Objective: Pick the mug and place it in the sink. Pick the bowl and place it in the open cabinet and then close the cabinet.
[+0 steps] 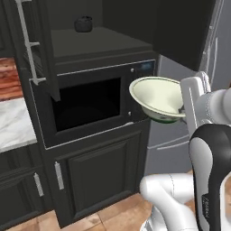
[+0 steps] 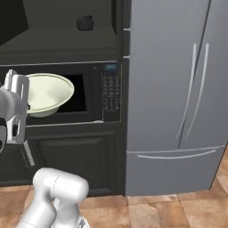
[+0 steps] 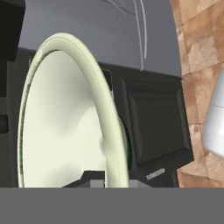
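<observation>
Before the microwave [image 1: 85, 106] (door dark), gripper [image 1: 182, 109] pinches the tilted bowl [image 1: 158, 97] by its rim.

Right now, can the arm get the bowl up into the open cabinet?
Probably yes. The claw holds the bowl in front of the microwave; the cabinet above stands open, with only a small dark pot at the back.

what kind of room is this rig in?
A rendered home kitchen, by the look of it: a built-in microwave sits in dark cabinetry, a steel French-door fridge stands beside it, and a marble counter lies to the left.
</observation>
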You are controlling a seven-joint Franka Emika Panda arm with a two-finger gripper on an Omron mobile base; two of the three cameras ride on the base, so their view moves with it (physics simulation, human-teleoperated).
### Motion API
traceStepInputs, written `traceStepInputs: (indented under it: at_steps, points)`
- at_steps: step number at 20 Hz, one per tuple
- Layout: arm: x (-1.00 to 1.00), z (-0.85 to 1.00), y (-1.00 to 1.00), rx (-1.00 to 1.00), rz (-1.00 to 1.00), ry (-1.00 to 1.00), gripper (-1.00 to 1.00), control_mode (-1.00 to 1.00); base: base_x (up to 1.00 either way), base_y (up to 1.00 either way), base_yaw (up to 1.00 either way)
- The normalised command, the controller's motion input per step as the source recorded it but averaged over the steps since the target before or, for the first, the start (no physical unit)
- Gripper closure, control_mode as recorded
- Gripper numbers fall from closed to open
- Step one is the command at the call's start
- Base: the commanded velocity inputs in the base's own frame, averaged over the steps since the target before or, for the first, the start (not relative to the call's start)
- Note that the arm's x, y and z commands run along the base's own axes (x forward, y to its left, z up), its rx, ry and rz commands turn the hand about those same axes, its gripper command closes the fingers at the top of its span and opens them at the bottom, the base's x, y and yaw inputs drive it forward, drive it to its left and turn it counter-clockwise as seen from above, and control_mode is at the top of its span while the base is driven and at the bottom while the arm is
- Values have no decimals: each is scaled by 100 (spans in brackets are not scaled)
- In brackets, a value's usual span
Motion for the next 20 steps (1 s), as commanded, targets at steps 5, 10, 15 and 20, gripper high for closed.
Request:
traceStepInputs:
  at_steps: [5, 10, 15, 20]
  points:
    - [0, 0, 0, 0, 0, 0, 100, 100, 48, -1, 14]
    - [0, 0, 0, 0, 0, 0, 100, 100, 40, 0, 11]
    - [0, 0, 0, 0, 0, 0, 100, 100, 43, 0, 10]
    - [0, 0, 0, 0, 0, 0, 100, 100, 43, 0, 9]
